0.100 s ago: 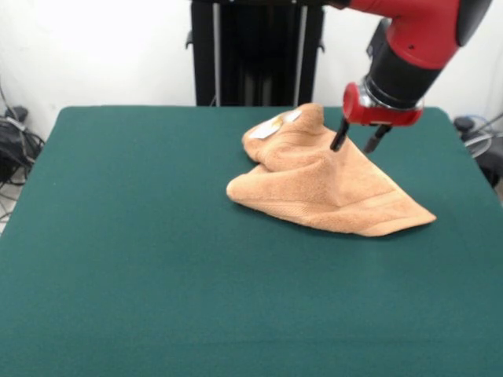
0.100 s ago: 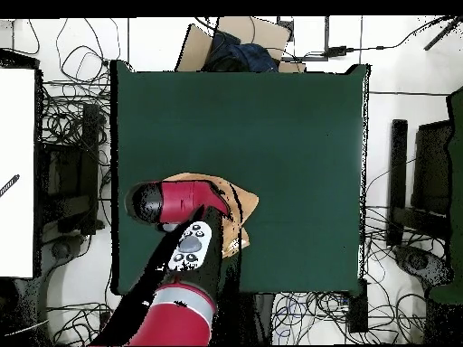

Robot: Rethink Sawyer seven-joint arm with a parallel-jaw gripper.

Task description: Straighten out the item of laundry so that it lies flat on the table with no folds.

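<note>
The towel (image 1: 326,188) sits crumpled on the green table (image 1: 157,259), toward the back and to the right in the front view. It is bunched into a rumpled triangle, folded over itself, with one corner pointing forward-right and a small white label (image 1: 271,126) showing on the raised hump behind. The claw (image 1: 357,142) hangs right at its upper edge, two black fingers (image 1: 339,138) spread apart, gripping nothing.

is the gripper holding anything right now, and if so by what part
Nothing is held. The gripper is open, its two fingers spread just above the crumpled towel, over the raised fold near its far right side.
</note>
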